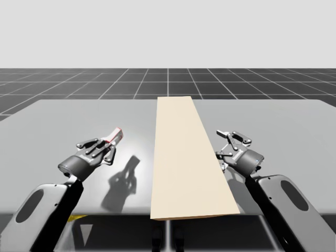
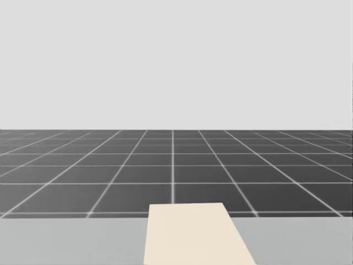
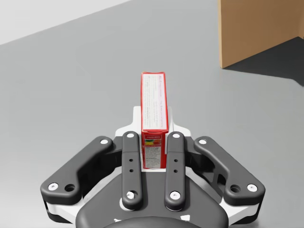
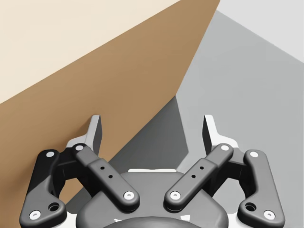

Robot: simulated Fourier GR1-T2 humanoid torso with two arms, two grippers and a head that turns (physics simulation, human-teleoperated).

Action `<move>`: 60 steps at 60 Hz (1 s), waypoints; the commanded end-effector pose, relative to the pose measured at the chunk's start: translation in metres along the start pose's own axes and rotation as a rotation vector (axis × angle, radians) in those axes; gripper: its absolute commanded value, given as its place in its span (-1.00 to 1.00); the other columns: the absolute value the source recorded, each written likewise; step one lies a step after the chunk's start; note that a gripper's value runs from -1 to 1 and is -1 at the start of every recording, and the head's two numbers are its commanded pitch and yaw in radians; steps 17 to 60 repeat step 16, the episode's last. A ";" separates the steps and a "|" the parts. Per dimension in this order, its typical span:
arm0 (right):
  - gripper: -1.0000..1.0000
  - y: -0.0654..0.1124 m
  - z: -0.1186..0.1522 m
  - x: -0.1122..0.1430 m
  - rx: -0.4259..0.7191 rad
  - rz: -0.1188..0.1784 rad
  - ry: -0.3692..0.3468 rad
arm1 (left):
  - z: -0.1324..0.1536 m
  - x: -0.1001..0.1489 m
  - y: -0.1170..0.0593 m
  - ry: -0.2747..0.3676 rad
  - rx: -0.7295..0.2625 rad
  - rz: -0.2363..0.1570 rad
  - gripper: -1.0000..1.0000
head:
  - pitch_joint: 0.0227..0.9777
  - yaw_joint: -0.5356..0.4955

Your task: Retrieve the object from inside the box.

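Note:
A narrow red box (image 3: 154,114) stands between the fingers of my left gripper (image 3: 154,142), which is shut on it. In the high view that red box (image 1: 114,136) sticks out past my left gripper (image 1: 105,147), above the grey table and left of the long tan box (image 1: 186,152). My right gripper (image 1: 231,139) hovers open just right of the tan box. Through the right wrist camera, my right gripper (image 4: 152,130) holds nothing, and the tan box's brown side wall (image 4: 95,109) rises close beside one finger.
The grey table (image 1: 63,126) spreads wide on both sides of the tan box, whose top (image 2: 193,234) reaches toward the far edge. A corner of the tan box (image 3: 256,28) stands well ahead of my left gripper. Dark gridded floor lies beyond the table.

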 end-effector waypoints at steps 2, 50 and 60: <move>-1.00 0.012 -0.004 0.008 0.036 -0.008 -0.039 | 0.021 0.070 0.015 -0.111 -0.021 -0.076 1.00 | -0.73 0.01; -1.00 0.007 -0.004 0.010 -0.006 -0.027 -0.059 | 0.035 0.169 0.025 -0.265 0.007 -0.153 1.00 | -0.72 0.00; -1.00 0.007 -0.004 0.010 -0.006 -0.027 -0.059 | 0.035 0.169 0.025 -0.265 0.007 -0.153 1.00 | -0.72 0.00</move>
